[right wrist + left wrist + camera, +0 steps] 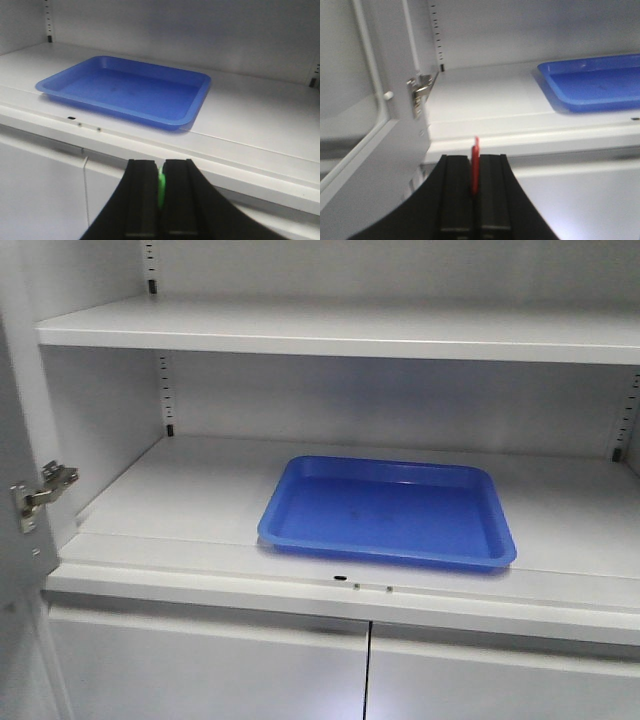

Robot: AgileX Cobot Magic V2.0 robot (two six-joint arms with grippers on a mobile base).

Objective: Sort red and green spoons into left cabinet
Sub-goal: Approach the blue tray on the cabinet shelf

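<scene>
Left gripper [475,160] clamped on red spoon [476,147], its length running out past the jaws toward the cabinet shelf [485,100]. Right gripper [160,164] clamped on green spoon [161,186] (only a sliver shows). Blue tray [125,90] ahead, nearer right jaws.

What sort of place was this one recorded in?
Probably a storeroom or lab storage corner, though only a pale metal cabinet shows. The signs are its wide flat shelves, slotted uprights for adjusting them, a door hinge, and a blue tray on one shelf. Nothing of the wider room is visible.
</scene>
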